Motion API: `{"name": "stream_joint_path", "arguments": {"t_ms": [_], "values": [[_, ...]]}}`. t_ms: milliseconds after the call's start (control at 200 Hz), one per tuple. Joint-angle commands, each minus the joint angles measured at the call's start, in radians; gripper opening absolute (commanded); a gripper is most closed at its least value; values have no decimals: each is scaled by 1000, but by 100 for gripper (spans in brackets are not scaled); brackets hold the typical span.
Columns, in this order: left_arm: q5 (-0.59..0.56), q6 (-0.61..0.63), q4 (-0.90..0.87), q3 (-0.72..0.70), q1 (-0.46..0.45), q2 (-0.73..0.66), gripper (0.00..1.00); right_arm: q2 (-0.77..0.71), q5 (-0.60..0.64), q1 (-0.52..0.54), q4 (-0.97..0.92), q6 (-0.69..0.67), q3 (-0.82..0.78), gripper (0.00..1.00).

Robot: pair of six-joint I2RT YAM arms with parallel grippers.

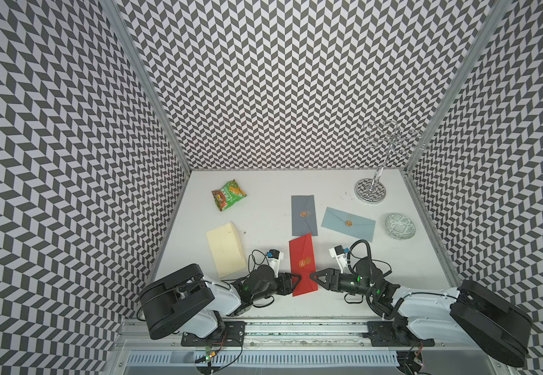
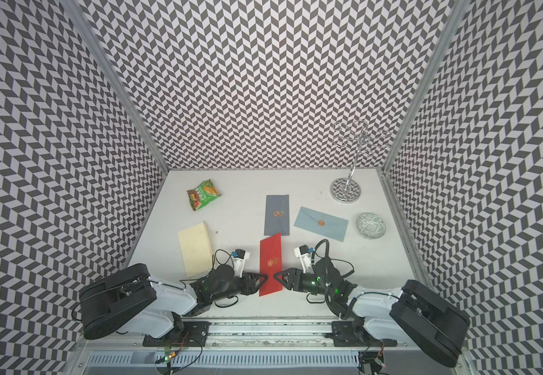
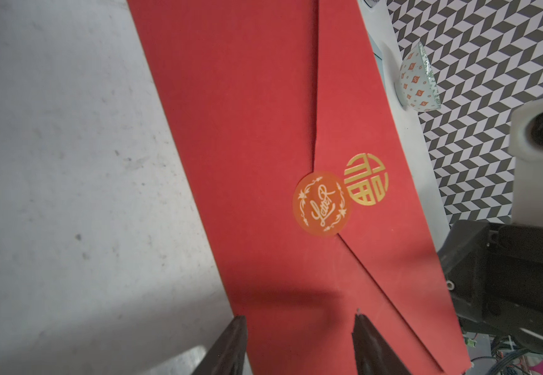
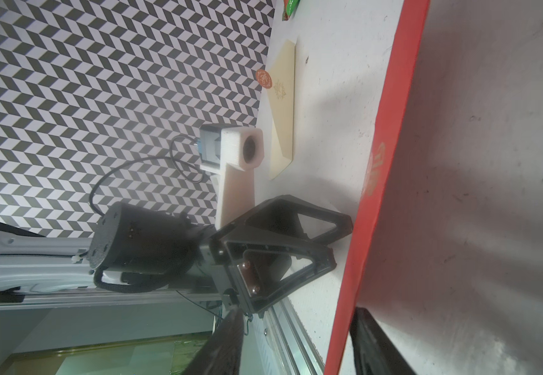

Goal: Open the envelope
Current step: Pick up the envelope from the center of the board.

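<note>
A red envelope (image 1: 302,259) (image 2: 271,263) lies near the table's front middle, its far end over the edge of a grey envelope. Its flap is shut under a round orange sticker (image 3: 321,203) beside a gold character (image 3: 366,178). My left gripper (image 1: 300,278) (image 3: 299,318) is rolled on its side at the envelope's left long edge. Its jaws are open and the envelope's edge lies in the gap. My right gripper (image 1: 311,276) (image 4: 296,311) faces it at the right long edge, also on its side and open. One of its fingertips (image 4: 366,321) is by the red edge (image 4: 393,130).
A grey envelope (image 1: 303,214) and a light blue envelope (image 1: 348,224) lie behind the red one. A cream envelope (image 1: 226,250) lies at the left and a green snack packet (image 1: 229,194) at the back left. A patterned bowl (image 1: 400,226) and a chrome stand (image 1: 370,191) are at the right.
</note>
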Motion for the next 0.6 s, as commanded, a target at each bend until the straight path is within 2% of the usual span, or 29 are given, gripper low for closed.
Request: {"name": "stream_joint_path", "arguments": {"t_ms": [0,135,356,476,596], "values": [[8,1,-6,-14,-4,8,56,30,-3,11,62,3,38,52],[8,1,-5,-14,-4,8,55,77,25,15,-20,-18,76,45],[6,-3,6,-20,-4,4,55,128,54,15,-96,-43,95,24],[3,1,2,-25,-4,-20,55,89,93,15,-165,-75,100,12],[-20,4,-14,-36,-4,-74,56,19,139,15,-247,-120,102,6]]}}
